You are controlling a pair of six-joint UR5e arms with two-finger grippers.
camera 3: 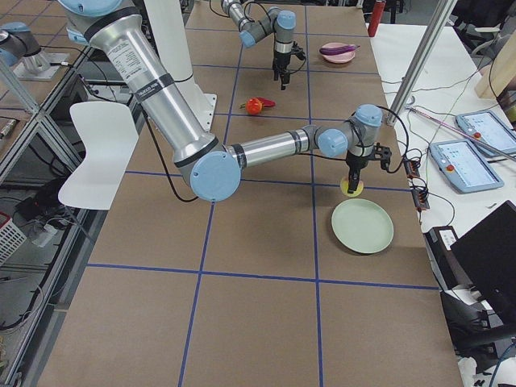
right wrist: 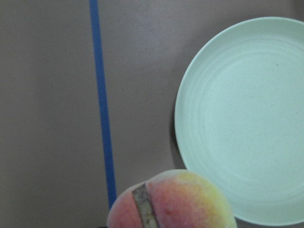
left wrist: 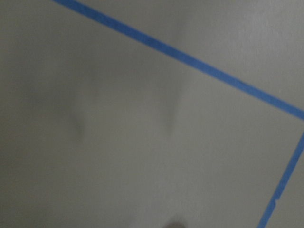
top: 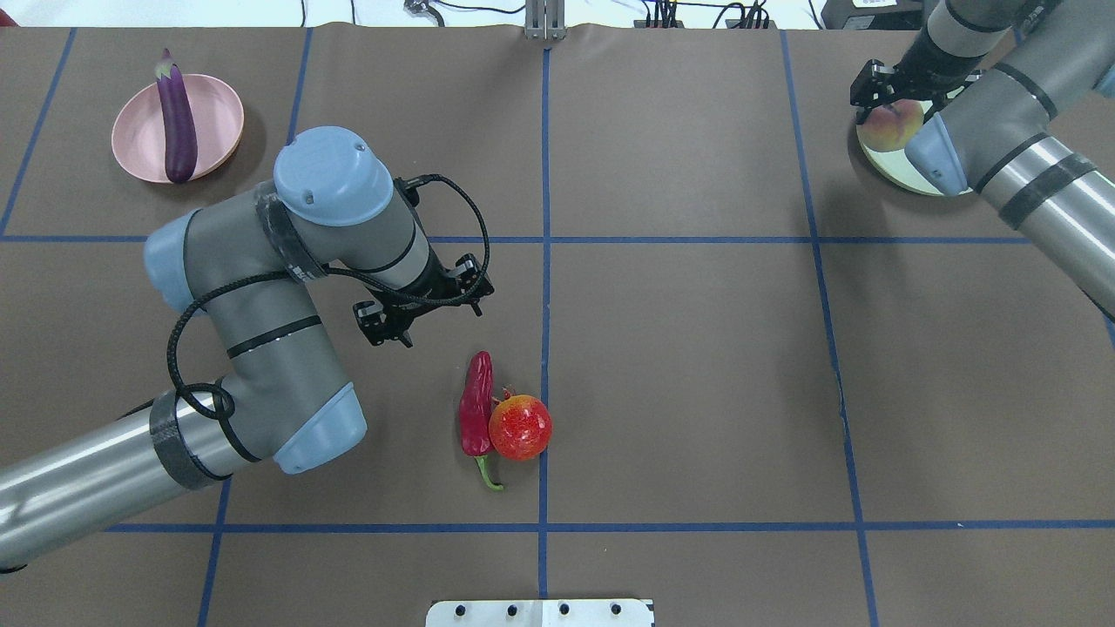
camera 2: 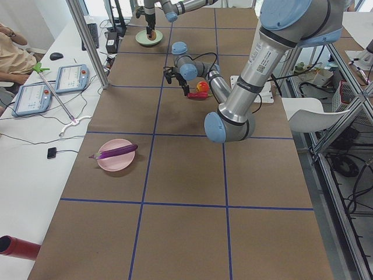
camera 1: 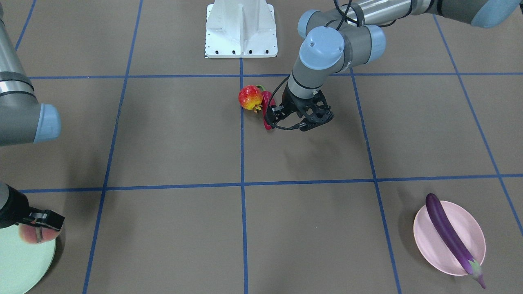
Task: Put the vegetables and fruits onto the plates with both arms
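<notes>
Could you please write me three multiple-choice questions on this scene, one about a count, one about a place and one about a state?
1. How many foods lie on the bare table? A one; B two; C four.
2. Where is the eggplant? A on the pink plate; B on the bare table; C in a gripper.
3. The right gripper is: A open and empty; B shut on the peach; C out of view.
Answers: 1 B, only the chili and the round red fruit lie there, touching. 2 A, it lies across that plate. 3 B, its fingers clamp the peach near the green plate.
</notes>
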